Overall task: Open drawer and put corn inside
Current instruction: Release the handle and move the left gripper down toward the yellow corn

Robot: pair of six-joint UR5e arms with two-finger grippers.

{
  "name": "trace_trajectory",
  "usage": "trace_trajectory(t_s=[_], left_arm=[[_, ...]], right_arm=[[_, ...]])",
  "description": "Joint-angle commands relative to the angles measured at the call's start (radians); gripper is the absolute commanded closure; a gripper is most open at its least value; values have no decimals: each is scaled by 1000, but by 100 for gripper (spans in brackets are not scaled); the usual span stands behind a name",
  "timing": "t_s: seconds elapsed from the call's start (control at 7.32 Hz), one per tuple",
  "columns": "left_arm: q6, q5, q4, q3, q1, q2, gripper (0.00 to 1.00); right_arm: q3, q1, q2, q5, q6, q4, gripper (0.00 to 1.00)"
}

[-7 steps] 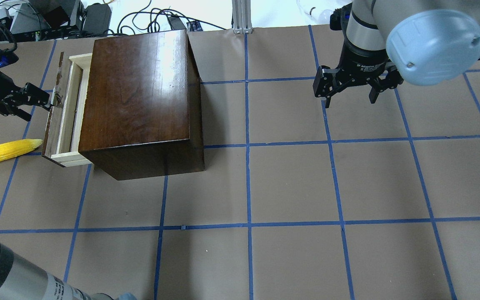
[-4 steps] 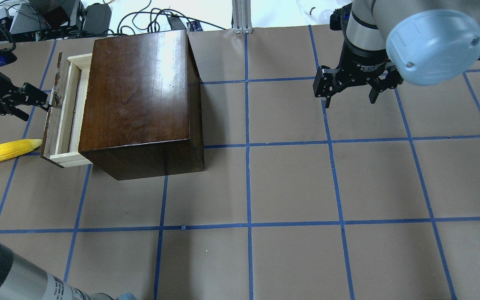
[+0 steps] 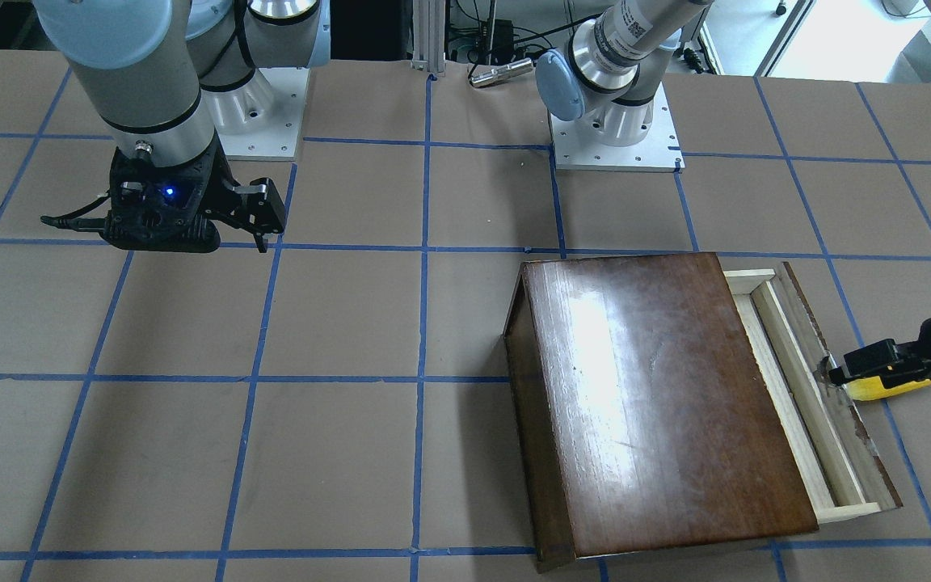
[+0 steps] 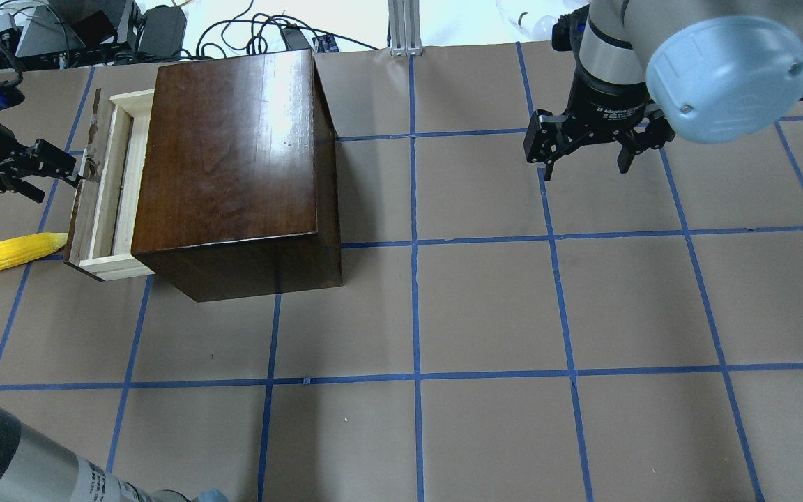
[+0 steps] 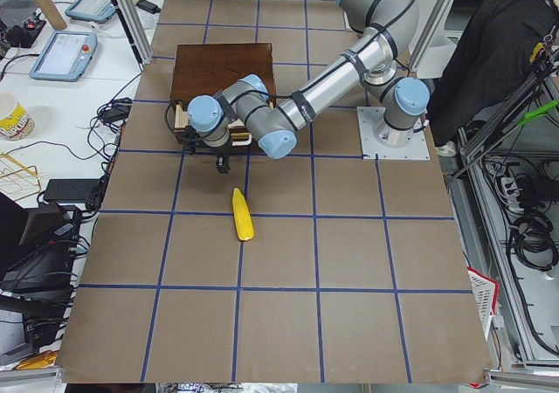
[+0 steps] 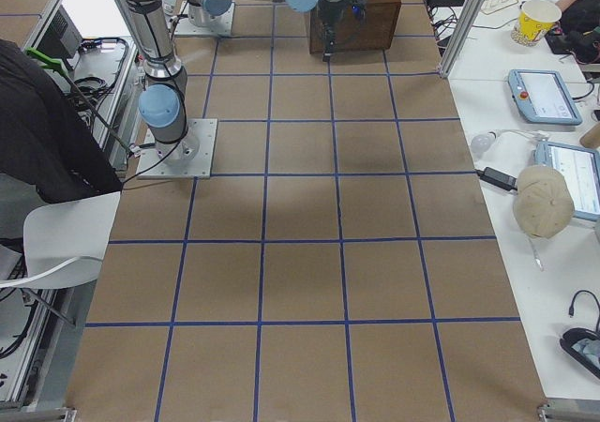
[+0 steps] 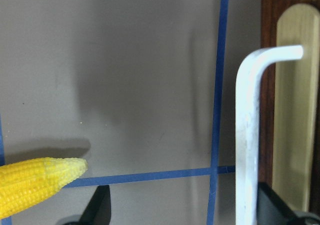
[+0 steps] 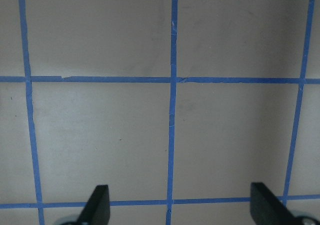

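Observation:
The dark-brown box (image 4: 234, 160) stands at the table's left. Its pale wood drawer (image 4: 119, 188) is pulled partly out to the left. My left gripper (image 4: 60, 185) is open at the drawer's worn front panel (image 4: 84, 188). In the left wrist view one finger (image 7: 272, 205) sits right against the white metal handle (image 7: 248, 135); the other is far apart from it. The yellow corn (image 4: 14, 252) lies on the table, its pointed tip at the front panel's near corner; it also shows in the left wrist view (image 7: 35, 185). My right gripper (image 4: 586, 164) is open and empty above bare table.
Brown paper with a blue tape grid covers the table (image 4: 485, 307). Cables and devices lie beyond the far edge (image 4: 95, 28). An aluminium post (image 4: 405, 28) stands at the back middle.
The drawer has slid further out to the left, and my left gripper has moved left with its handle. The drawer front now reaches the corn's tip. The right arm has not moved.

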Motion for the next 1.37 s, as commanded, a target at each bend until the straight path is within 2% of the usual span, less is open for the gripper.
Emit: trace_trajectory(t_s=[0.0, 0.41, 0.55, 0.68, 0.96, 1.23], left_arm=[[2, 0, -2, 5, 5, 4, 0], [17, 31, -9, 27, 5, 21, 0], [71, 72, -17, 43, 8, 23, 0], [235, 141, -5, 35, 20, 20, 0], [404, 150, 0, 28, 67, 1, 0], [586, 271, 5, 15, 80, -16, 0]], right_arm=[[0, 0, 0, 0, 0, 0, 0], [0, 0, 1, 0, 0, 0, 0], [0, 0, 2, 0, 0, 0, 0], [0, 0, 2, 0, 0, 0, 0], [0, 0, 1, 0, 0, 0, 0], [0, 0, 1, 0, 0, -2, 0]])
